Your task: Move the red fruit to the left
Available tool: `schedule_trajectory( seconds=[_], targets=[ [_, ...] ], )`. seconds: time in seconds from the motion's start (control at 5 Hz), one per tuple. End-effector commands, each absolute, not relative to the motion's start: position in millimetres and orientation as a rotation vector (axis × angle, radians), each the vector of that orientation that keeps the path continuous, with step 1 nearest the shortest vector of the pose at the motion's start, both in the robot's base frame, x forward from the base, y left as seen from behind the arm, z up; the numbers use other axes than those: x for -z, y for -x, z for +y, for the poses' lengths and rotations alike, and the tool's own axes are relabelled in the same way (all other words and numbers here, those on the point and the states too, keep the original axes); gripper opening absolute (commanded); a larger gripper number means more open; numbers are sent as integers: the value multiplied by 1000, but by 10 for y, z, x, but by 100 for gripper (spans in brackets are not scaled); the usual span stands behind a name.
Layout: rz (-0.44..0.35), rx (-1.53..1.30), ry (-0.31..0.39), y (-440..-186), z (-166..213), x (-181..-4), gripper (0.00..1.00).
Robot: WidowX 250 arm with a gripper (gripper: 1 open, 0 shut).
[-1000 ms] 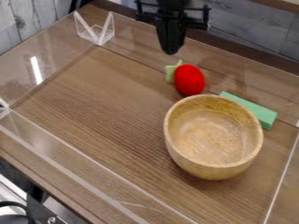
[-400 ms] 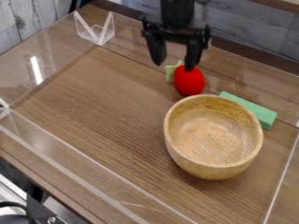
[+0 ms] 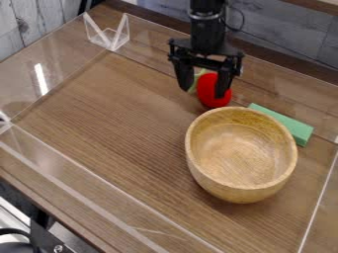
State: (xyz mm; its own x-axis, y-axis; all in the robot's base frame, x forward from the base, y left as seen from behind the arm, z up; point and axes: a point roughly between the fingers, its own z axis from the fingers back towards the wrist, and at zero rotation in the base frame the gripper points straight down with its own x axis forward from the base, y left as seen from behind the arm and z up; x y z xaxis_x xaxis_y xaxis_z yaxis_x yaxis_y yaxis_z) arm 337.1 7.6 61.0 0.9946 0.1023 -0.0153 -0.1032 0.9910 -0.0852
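Table (image 3: 106, 128): a slip here sends the round fruit rolling over the smooth wood.
Wooden bowl (image 3: 242, 153): it stands near; a wide push can knock its rim.
Arm: it hangs upright, pointing straight down over the fruit.
Gripper (image 3: 207, 87): jaws apart, one on each side of the fruit, not yet clamped.
Red fruit (image 3: 215, 91): behind the bowl, between the jaws; an off-centre squeeze can pop it out.

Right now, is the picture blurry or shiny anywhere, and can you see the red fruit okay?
In the camera view, the whole picture is small and a bit soft. The clear walls catch pale glare at the left. The open gripper is dark, with little detail, and partly covers the red fruit. The wooden bowl is evenly lit, with soft shading inside.
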Motion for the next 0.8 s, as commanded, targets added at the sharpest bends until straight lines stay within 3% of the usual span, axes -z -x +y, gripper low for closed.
schedule_trajectory(
  seconds=[0.0,0.6],
  targets=[
    [-56,-103,75,-3526,81,-706,100],
    [-74,-124,69,-3669,141,-569,100]
  ],
)
